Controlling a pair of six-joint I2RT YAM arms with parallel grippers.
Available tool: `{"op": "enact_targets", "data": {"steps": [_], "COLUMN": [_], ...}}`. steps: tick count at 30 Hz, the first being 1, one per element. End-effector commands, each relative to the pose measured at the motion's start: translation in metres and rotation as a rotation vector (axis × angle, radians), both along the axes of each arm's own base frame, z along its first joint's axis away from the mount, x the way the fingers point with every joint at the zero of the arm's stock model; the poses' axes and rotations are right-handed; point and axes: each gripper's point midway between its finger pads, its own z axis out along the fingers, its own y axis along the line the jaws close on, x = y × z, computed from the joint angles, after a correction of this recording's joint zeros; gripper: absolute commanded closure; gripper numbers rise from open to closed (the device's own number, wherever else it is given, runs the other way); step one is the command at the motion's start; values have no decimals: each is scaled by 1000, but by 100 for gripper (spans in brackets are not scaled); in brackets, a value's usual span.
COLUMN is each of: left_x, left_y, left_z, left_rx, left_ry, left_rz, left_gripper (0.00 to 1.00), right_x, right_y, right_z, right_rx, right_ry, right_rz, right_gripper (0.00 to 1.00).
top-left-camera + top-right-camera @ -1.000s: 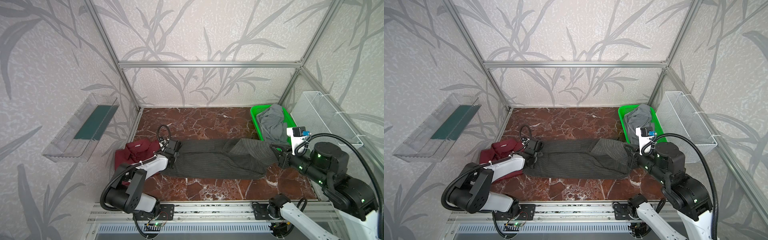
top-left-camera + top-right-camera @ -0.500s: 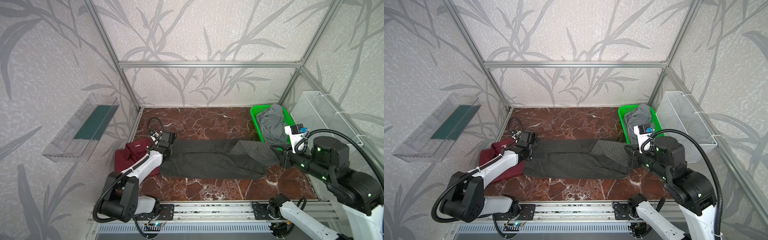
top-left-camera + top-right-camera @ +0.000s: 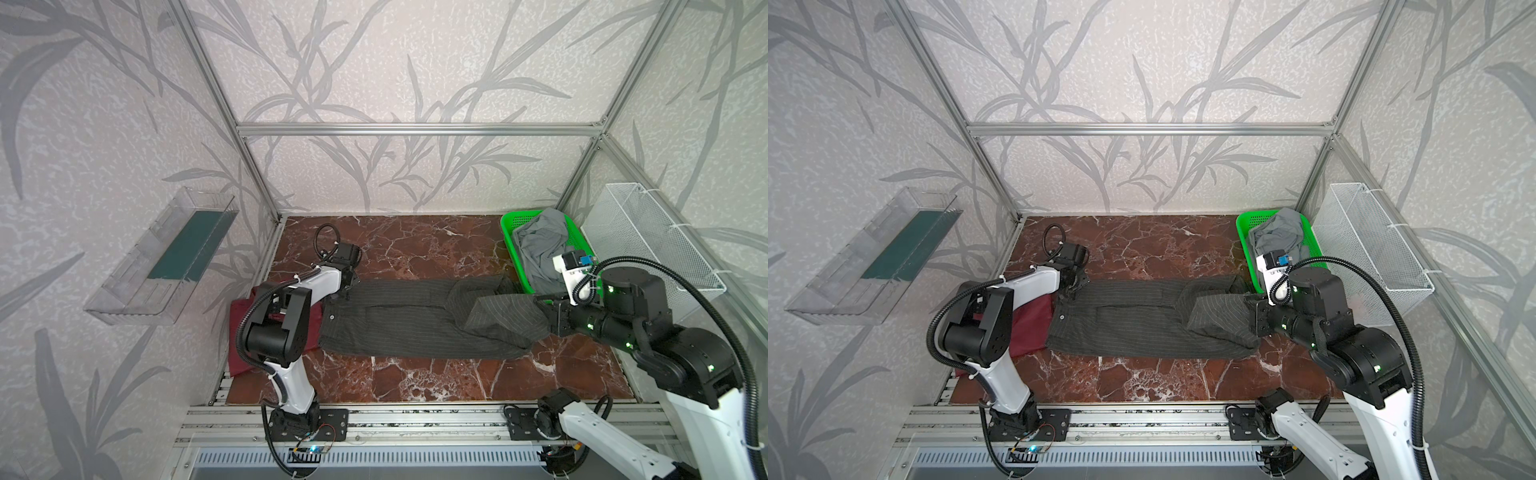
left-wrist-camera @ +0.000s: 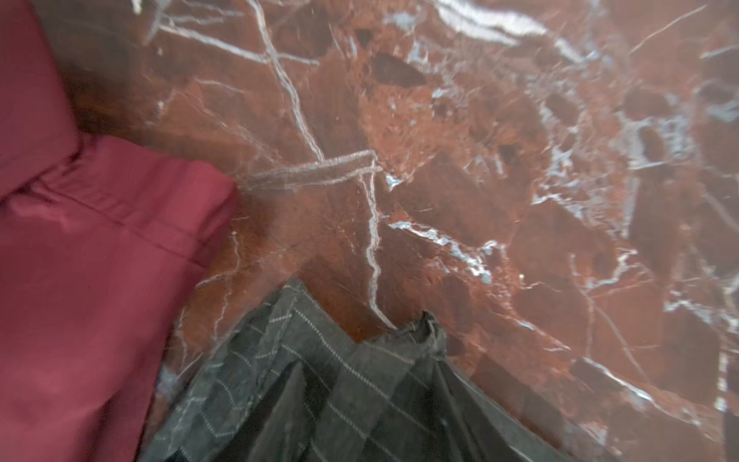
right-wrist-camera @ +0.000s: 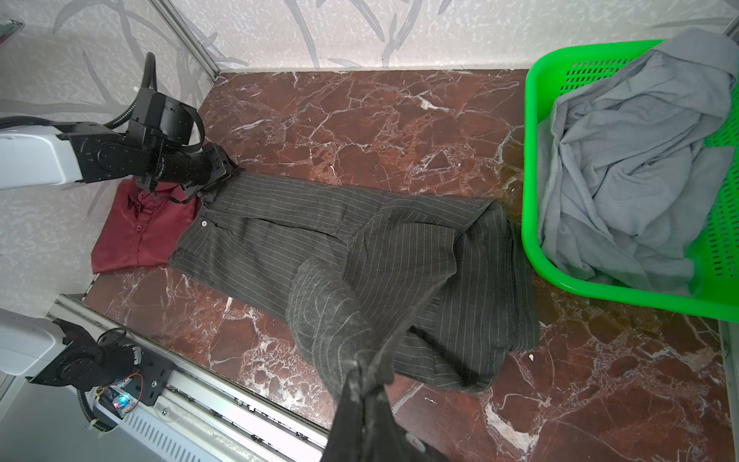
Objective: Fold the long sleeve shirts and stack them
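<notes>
grey shirt: runs left to right before you, collar leftward
right gripper: clamped on its lifted fold
left gripper: at collar; jaws unclear

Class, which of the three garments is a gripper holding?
The charcoal pinstriped shirt: the right gripper pinches it; the maroon shirt and grey garment lie free.

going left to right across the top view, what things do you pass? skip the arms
clear wall bin → maroon shirt → pinstriped shirt → green basket → white wire basket
</notes>
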Motion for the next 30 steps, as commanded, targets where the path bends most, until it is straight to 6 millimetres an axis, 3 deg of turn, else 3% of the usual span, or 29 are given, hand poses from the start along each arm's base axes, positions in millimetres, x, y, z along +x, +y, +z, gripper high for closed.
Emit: {"op": "enact_targets", "data": {"steps": [1,6,15,22,30], "left_x": [-2,9,11,-11,-41], "left_y": [5,4,22,34,49], "left_z": [-2,0,4,19,2], "left_rx": [2,-2,-41,-113,-240], "left_ry": [30,8,-25,-95,-150], "left_rz": [3,-9,38,163,341], "left_gripper": [47,53,100,100,96], "right_x": [1,1,4,8,13], "right_y": [2,4,5,1,-2], "right_z": [0,-2,-6,-11,-14], "right_rx": [-1,7,14,7,-8], "right_ry": [-18,-18,-20,-18,-13], "right_rz": [15,25,16,-14,-41], "right_gripper": [100,100,100,100,100]}}
